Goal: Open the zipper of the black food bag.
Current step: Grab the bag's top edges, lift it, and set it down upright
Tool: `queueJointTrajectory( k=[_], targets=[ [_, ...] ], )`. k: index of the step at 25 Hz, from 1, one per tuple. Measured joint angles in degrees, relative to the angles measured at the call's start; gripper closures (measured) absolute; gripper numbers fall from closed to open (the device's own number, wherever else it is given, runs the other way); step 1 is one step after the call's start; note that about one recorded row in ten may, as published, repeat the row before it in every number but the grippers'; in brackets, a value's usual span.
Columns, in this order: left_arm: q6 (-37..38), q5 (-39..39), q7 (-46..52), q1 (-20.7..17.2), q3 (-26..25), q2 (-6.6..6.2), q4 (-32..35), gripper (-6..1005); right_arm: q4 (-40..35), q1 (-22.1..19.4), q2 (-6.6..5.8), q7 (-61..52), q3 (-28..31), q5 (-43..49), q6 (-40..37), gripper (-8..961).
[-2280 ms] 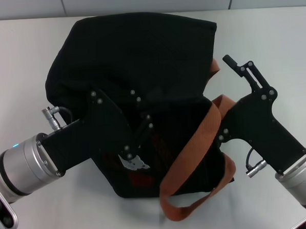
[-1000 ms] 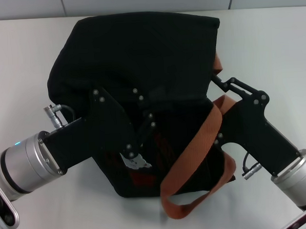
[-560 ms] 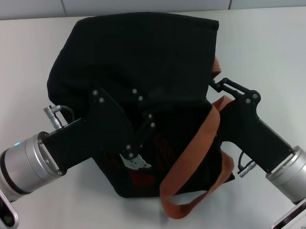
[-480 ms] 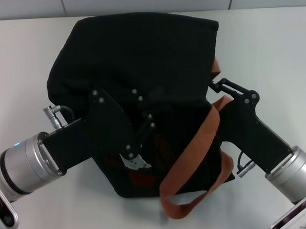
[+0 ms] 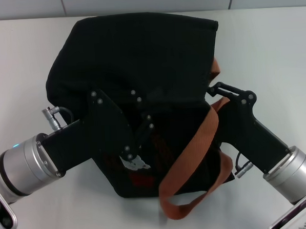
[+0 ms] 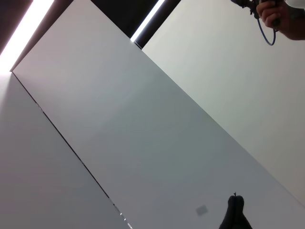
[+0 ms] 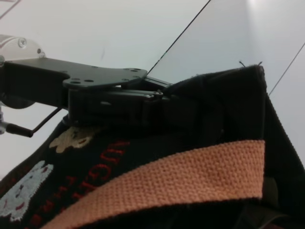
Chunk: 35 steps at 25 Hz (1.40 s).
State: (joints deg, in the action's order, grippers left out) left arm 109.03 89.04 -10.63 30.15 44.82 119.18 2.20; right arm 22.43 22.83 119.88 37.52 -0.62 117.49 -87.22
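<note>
the boxy black fabric food bag point(image 5: 140, 59) with rust-brown webbing handles point(image 5: 193, 156) sits mid-frame on the white worktop point(image 5: 272, 46). the left gripper point(image 5: 143, 126) presses its front; the right gripper point(image 5: 213, 89) meets its right edge. the left one's fingers are nearly closed, the right one's are closing.

My head view is bright and evenly lit, only soft shadows under the black food bag point(image 5: 135, 69), whose fabric goes near featureless. Left wrist view catches two glaring ceiling light strips point(image 6: 24, 28). Right wrist view is soft close up on the webbing handle point(image 7: 190, 169).

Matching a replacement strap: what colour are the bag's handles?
Rust-brown webbing handles, clearest in the head view.
</note>
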Motion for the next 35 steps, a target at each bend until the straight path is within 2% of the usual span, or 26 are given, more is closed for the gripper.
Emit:
queueJointTrajectory(
  k=[11, 16, 22, 26, 35],
  targets=[
    [0.0, 0.0, 0.0, 0.0, 0.0, 0.0, 0.0, 892, 0.4, 1.0, 0.0, 0.0, 0.5, 0.1, 1.7, 771],
    [0.0, 0.0, 0.0, -0.1, 0.0, 0.0, 0.0, 892, 0.7, 1.2, 0.0, 0.1, 0.6, -0.1, 2.4, 891],
    [0.0, 0.0, 0.0, 0.0, -0.1, 0.0, 0.0, 891, 1.0, 0.7, 0.0, 0.6, 0.6, -0.3, 2.7, 954],
    [0.1, -0.1, 0.0, 0.1, -0.2, 0.0, 0.0, 891, 0.9, -0.9, 0.0, 0.7, 0.6, -0.4, 4.6, 932],
    [0.2, -0.4, 0.5, 0.6, -1.1, 0.0, 0.0, 891, -1.0, -9.2, 0.0, 0.6, 0.5, -0.4, 9.7, 882]
  ],
)
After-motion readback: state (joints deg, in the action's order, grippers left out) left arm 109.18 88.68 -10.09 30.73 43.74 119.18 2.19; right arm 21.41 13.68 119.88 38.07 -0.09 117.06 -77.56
